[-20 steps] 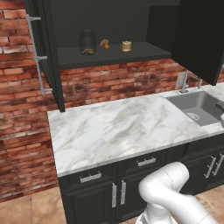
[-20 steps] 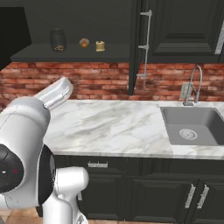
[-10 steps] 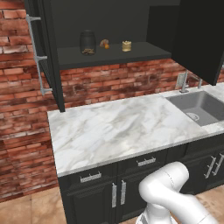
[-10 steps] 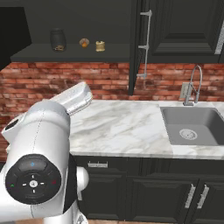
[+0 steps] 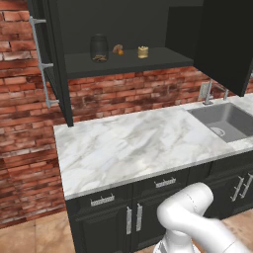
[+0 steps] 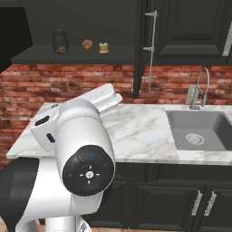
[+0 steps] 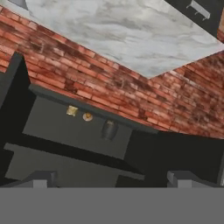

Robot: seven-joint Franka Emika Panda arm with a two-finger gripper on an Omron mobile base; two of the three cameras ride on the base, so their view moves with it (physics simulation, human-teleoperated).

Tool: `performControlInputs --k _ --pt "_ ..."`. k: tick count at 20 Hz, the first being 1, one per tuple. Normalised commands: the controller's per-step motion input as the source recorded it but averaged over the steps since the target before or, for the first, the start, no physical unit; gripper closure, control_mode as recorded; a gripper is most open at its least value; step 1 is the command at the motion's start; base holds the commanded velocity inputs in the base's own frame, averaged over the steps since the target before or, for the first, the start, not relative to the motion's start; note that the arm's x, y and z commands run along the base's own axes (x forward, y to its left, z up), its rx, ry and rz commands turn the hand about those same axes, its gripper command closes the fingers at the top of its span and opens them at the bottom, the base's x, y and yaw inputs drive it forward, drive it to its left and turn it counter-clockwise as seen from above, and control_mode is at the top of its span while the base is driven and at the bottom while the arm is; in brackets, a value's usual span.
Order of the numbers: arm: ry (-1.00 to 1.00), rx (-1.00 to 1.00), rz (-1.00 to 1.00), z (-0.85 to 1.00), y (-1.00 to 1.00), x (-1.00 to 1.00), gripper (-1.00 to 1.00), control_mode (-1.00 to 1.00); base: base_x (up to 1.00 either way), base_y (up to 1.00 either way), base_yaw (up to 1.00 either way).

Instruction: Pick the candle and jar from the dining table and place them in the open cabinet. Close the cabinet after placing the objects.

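Observation:
The dark jar (image 5: 99,48) and the small tan candle (image 5: 143,52) both stand on the shelf of the open black cabinet (image 5: 123,63), jar to the left, candle to the right. Both also appear in the right base view, the jar (image 6: 60,41) and the candle (image 6: 103,47). The hand view is rolled upside down and looks at the shelf from a distance, with the candle (image 7: 72,111) and the jar (image 7: 109,130) on it. My gripper (image 7: 112,179) is open and holds nothing, well away from the shelf. Below lies the dining table's marble top (image 5: 138,143).
A small orange-brown object (image 5: 118,49) sits between the jar and the candle. The cabinet's left door (image 5: 52,59) and right door (image 5: 225,39) stand swung out. A sink (image 5: 225,121) with a faucet (image 5: 210,91) is at the right. My arm's big white joint (image 6: 86,149) blocks the lower left of the right base view.
My arm has swung to the right in the right base view, covering more of that view. The jar, the candle and the cabinet doors have not moved.

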Motion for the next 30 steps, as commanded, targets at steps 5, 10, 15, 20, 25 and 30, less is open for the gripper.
performControlInputs --k 5,10,15,20,25,30 --pt "-0.02 -0.09 0.12 0.0 -0.49 0.43 -1.0 -1.0 0.0 0.0 0.0" --pt "-0.02 -0.06 0.12 0.0 -0.56 0.36 -1.0 -1.0 0.0 0.0 0.0" --pt "-0.02 -0.06 0.12 0.0 -0.55 0.35 -1.0 -1.0 0.0 0.0 0.0" --pt "0.0 -0.03 0.16 0.0 -0.43 0.53 -1.0 -1.0 0.0 0.0 0.0" --pt "-0.01 -0.05 0.2 -0.01 -0.38 0.39 -1.0 -1.0 0.0 0.0 0.0" --pt "-0.04 -0.08 0.24 0.0 -0.45 0.2 -1.0 -1.0 0.0 0.0 0.0"
